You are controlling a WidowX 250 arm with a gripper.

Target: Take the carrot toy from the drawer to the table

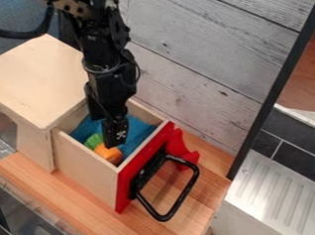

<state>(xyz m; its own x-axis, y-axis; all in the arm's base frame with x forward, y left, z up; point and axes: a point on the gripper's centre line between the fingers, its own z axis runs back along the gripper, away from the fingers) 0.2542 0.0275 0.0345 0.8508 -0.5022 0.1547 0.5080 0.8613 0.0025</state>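
The gripper (113, 138) hangs down inside the open drawer (88, 169), its lower end right over the carrot toy (109, 154). The carrot's orange body lies near the drawer's near wall, by the red front, and its green top (94, 140) points up and to the left. Part of the toy is hidden behind the gripper, and I cannot tell whether the two touch. Blue cloth (139, 132) lines the drawer's bottom.
The wooden cabinet (39, 78) stands left of the drawer. A black handle (182, 194) juts from the red front over the wooden table (156, 226). Behind rises a grey plank wall (196, 67).
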